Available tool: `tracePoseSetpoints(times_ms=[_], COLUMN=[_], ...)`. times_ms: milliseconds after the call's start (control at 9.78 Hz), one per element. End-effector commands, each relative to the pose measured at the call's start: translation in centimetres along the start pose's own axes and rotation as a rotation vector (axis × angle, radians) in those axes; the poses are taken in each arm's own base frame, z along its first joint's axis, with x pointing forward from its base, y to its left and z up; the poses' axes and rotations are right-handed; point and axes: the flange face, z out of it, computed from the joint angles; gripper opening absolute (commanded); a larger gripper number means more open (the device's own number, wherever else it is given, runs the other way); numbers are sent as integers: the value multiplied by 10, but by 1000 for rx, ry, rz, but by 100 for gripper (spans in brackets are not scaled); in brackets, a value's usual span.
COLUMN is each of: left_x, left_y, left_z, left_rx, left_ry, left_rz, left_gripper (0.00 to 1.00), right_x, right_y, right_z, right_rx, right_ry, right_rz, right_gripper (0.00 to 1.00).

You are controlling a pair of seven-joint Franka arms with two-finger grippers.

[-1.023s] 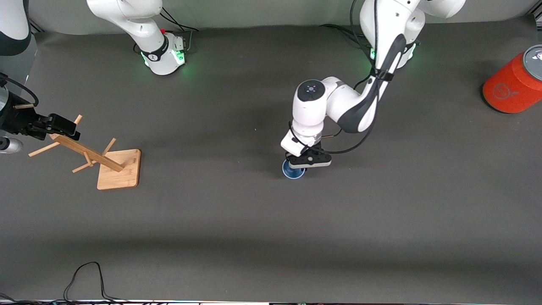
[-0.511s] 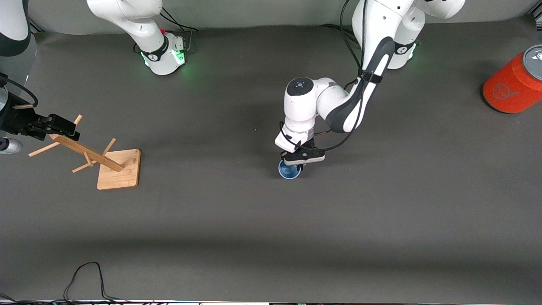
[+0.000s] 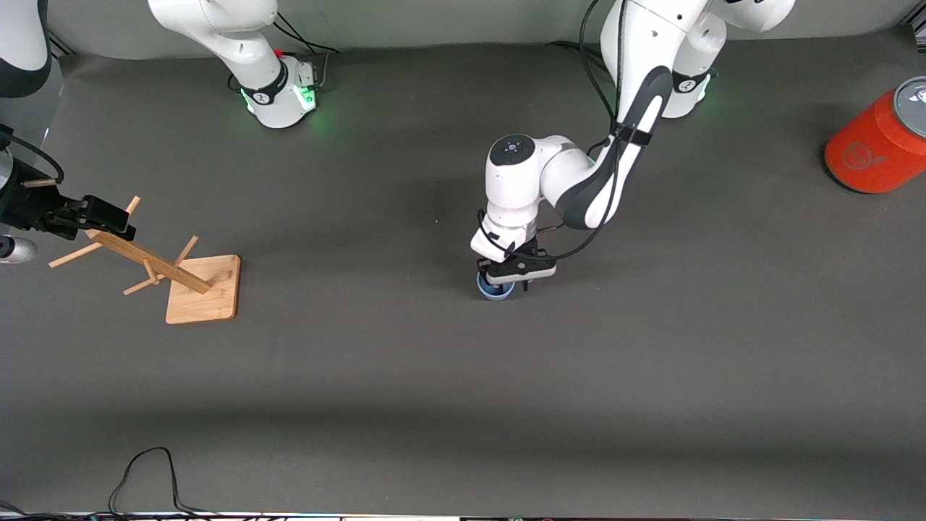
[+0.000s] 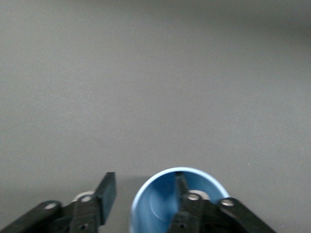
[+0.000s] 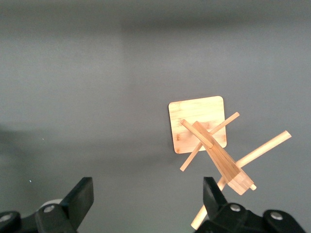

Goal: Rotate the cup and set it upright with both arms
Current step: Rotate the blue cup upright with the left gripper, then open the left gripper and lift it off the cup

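Note:
The pale-blue cup (image 3: 496, 291) stands upright, mouth up, on the dark mat near the middle of the table. My left gripper (image 3: 508, 281) hangs straight down over it and is open. In the left wrist view one finger (image 4: 187, 196) reaches inside the cup (image 4: 155, 206). The other finger (image 4: 108, 187) stands outside, with a gap between it and the wall. My left gripper (image 4: 145, 182) straddles the rim without pinching it. My right gripper (image 3: 116, 221) waits open and empty at the right arm's end of the table; the right wrist view shows the wooden peg rack between and beside its fingers (image 5: 147, 187).
A wooden peg rack (image 3: 202, 289) on a square base stands at the right arm's end, its post top (image 5: 240, 180) beside my right gripper. A large orange cylinder with a grey lid (image 3: 875, 148) lies at the left arm's end. A black cable (image 3: 145, 474) loops by the front edge.
My left gripper shifted slightly toward the right arm's end with the cup, then opened and let go of the rim. The cup stays upright on the mat. The right arm has not moved.

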Motion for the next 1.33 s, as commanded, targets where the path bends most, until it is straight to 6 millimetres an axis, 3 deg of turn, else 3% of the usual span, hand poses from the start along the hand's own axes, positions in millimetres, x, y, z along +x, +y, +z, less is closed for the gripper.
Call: tracePoseSetpoints(times_ms=[0, 307, 511, 614, 716, 920, 1227], left_x=[20, 63, 119, 150, 179, 225, 270], left_y=[-2, -8, -22, -44, -72, -151, -302], left_z=[-38, -101, -149, -162, -172, -198, -241], left_rx=[23, 27, 53, 58, 54, 80, 76], left_ry=[32, -58, -140, -174, -210, -256, -341], left_rz=[-11, 6, 10, 24, 47, 109, 140], left_gripper=[100, 100, 100, 100, 100, 100, 100], right_x=[2, 2, 2, 2, 2, 2, 3], right_y=[1, 2, 3, 3, 3, 4, 4], right_z=[-3, -3, -1, -2, -1, -1, -1], right_rx=[12, 11, 11, 11, 11, 11, 11], right_ry=[1, 1, 0, 0, -2, 0, 1], right_rz=[16, 18, 19, 19, 19, 21, 21], right_gripper=[100, 100, 100, 100, 100, 100, 100])
